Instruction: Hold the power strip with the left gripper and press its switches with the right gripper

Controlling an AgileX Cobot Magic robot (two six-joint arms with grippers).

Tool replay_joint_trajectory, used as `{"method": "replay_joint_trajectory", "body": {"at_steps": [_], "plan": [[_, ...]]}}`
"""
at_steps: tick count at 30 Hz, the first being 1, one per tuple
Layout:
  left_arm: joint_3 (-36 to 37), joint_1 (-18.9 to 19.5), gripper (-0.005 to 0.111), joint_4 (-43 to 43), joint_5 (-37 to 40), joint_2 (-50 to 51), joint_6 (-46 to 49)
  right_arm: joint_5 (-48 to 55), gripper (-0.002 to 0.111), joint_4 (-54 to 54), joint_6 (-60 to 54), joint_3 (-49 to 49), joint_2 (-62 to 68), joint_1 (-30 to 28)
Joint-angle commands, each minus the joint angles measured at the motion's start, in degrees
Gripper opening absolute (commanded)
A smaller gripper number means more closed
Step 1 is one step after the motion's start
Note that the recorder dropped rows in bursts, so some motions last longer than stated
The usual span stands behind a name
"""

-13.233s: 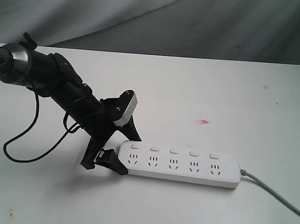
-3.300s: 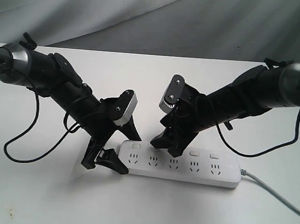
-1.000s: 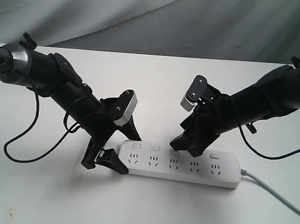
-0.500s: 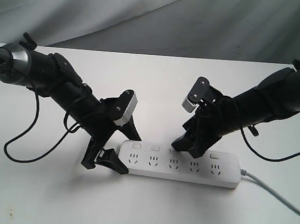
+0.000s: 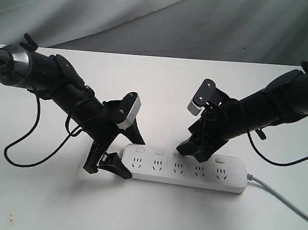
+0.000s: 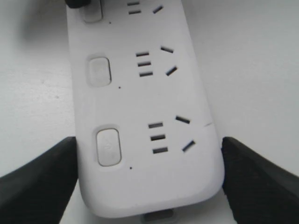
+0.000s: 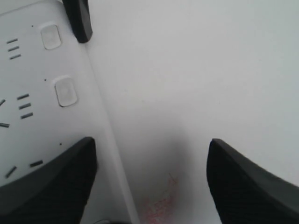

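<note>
The right pincer (image 5: 192, 151), jaws spread wide and holding nothing, bore one fingertip down at the third of the switches (image 5: 158, 152), having stepped along from the second.

The left pincer (image 5: 131, 157) stayed clenched on the cordless end of the power strip (image 5: 202, 175), which lay flat on the desk (image 5: 152, 211). The right arm had barely stirred in the last second, so the press appeared seated, though the finger hid the button. Two switches remained toward the cord (image 5: 281, 198), and bare desk behind the strip left room to lift and shift along.

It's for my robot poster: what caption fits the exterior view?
Left gripper clamps the power strip; right gripper presses its third switch.
</note>
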Motion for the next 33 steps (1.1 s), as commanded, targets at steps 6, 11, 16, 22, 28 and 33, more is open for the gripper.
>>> {"method": "replay_joint_trajectory", "body": {"at_steps": [6,11,16,22,28,33], "plan": [[-0.19,-0.15,0.0,-0.37,-0.65,0.04,0.44,-1.99,0.062,-2.05,0.33,0.93,3.47,2.08],[-0.19,-0.15,0.0,-0.37,-0.65,0.04,0.44,-1.7,0.062,-1.75,0.6,0.93,2.62,1.93],[-0.19,-0.15,0.0,-0.37,-0.65,0.04,0.44,0.88,0.062,4.08,-2.34,0.8,-2.5,1.81],[-0.19,-0.15,0.0,-0.37,-0.65,0.04,0.44,2.74,0.062,4.59,-2.73,0.8,-8.95,-2.1],[-0.19,-0.15,0.0,-0.37,-0.65,0.04,0.44,0.46,0.062,-3.54,4.22,2.26,-8.95,-4.1],[-0.19,-0.15,0.0,-0.37,-0.65,0.04,0.44,-3.09,0.062,-2.54,3.86,4.5,-6.75,-4.1]]}}
